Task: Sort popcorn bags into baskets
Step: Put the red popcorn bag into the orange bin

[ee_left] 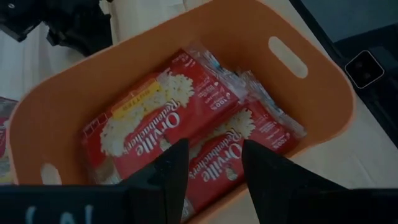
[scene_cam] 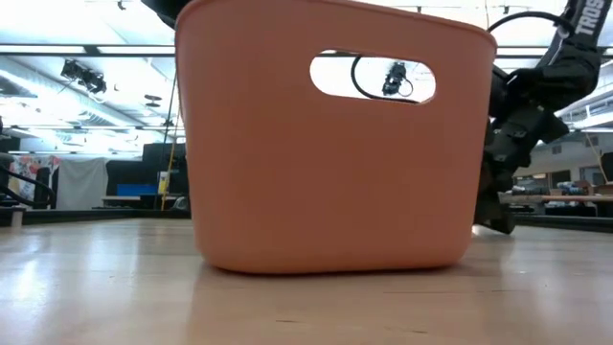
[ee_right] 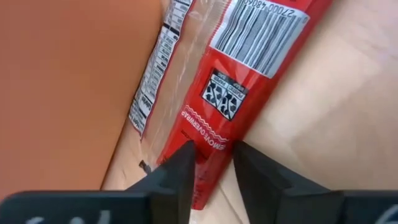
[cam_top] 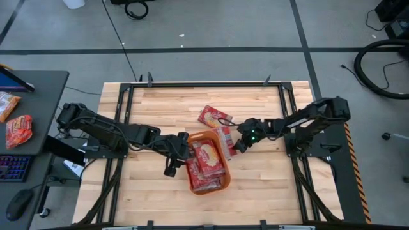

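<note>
The orange basket (cam_top: 220, 185) stands at the table's middle and fills the low view (scene_cam: 326, 172). Several red popcorn bags (ee_left: 155, 124) lie flat inside it. One more bag (cam_top: 224, 142) stands on edge against the basket's right outer wall (ee_right: 62, 81). Another bag (cam_top: 214, 116) lies flat on the table beyond the basket. My left gripper (cam_top: 181, 153) is open and empty over the basket's left rim, its fingers (ee_left: 168, 168) above the bags. My right gripper (cam_top: 238, 144) is at the leaning bag, closing on it. My right gripper has the leaning bag's red outer edge (ee_right: 208, 146) between its two fingers, one finger to each face. The fingers come from the table's right, slanting down. The bag stands tilted, its other face against the basket's wall, its lower edge at the tabletop.
Free wooden tabletop lies left, right and near of the basket. Black frame rails (cam_top: 124, 102) run along the table's sides. A dark side desk at the left holds two other packets (cam_top: 18, 128), a keyboard and a mouse.
</note>
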`<state>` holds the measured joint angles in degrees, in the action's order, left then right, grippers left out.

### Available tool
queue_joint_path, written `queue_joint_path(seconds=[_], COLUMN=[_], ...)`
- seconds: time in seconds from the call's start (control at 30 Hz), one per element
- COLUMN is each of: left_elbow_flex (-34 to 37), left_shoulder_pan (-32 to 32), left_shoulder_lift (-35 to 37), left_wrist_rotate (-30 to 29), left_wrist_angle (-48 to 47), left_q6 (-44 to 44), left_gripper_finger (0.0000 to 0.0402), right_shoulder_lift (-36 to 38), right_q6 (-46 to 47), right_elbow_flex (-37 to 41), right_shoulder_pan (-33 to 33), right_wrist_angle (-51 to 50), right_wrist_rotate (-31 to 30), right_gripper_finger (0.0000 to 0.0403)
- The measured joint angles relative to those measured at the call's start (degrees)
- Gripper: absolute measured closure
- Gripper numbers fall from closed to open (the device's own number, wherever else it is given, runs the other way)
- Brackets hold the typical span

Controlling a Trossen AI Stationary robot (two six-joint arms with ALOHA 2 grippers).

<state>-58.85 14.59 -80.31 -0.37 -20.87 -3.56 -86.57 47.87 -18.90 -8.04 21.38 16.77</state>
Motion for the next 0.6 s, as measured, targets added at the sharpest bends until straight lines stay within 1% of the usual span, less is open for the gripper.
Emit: queue_joint_path(seconds=[0.13, 0.27, 0.3, 0.5, 0.6], left_elbow_flex=[0.0, 0.0, 0.0, 0.0, 0.0], left_shoulder_pan=[0.0, 0.0, 0.0, 0.0, 0.0], left_shoulder_lift=[0.0, 0.0, 0.0, 0.0, 0.0], left_wrist_rotate=[0.0, 0.0, 0.0, 0.0, 0.0], left_wrist_angle=[0.0, -0.3, -0.5, -1.4, -1.4], left_q6=[-0.1, -0.1, -0.1, 0.0, 0.0], left_gripper_finger=[0.0246, 0.0246, 0.0246, 0.0246, 0.0246], right_shoulder_lift=[-0.6, -0.2, -0.2, 0.5, 2.8], right_q6=[-1.4, -3.0, -3.4, -5.4, -7.9], right_elbow_flex=[-0.9, -2.1, -2.3, -3.9, -6.0], right_shoulder_pan=[0.5, 0.6, 0.5, 0.5, 0.6], right_wrist_angle=[0.1, -1.0, -1.5, -3.6, -7.9], right_wrist_rotate=[-2.2, -2.3, -2.3, -0.6, -1.0], right_gripper_finger=[0.0331, 0.0387, 0.0394, 0.0397, 0.0398])
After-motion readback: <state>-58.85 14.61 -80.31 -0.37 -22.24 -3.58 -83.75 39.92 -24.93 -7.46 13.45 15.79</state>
